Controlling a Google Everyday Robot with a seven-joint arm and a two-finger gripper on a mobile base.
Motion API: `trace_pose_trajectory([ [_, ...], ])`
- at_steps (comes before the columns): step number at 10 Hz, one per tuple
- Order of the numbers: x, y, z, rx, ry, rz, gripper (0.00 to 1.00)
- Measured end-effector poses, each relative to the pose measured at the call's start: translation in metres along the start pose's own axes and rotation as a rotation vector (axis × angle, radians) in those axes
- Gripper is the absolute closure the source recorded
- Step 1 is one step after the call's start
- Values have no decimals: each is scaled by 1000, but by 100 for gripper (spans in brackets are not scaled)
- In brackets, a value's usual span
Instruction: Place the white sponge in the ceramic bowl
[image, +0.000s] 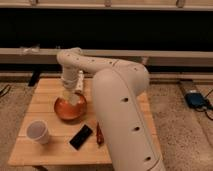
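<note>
The orange-brown ceramic bowl (61, 111) sits on the left half of the wooden table (47, 92). My gripper (70, 95) hangs straight down over the bowl, its tip just above the bowl's inside. The white sponge (75, 100) shows as a pale cream block at the gripper's tip, inside the bowl's rim. I cannot tell whether the gripper still holds it or whether it rests on the bowl's bottom.
A white paper cup (38, 131) stands at the front left. A black phone (81, 136) lies in front of the bowl, with a small reddish-brown object (98, 134) beside it. A small white bottle (80, 80) stands behind the bowl. My arm's bulky body covers the table's right side.
</note>
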Motion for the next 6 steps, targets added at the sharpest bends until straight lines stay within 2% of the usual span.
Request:
trace_pose_trajectory([
  [6,2,0,-2,1,-10,4,20],
])
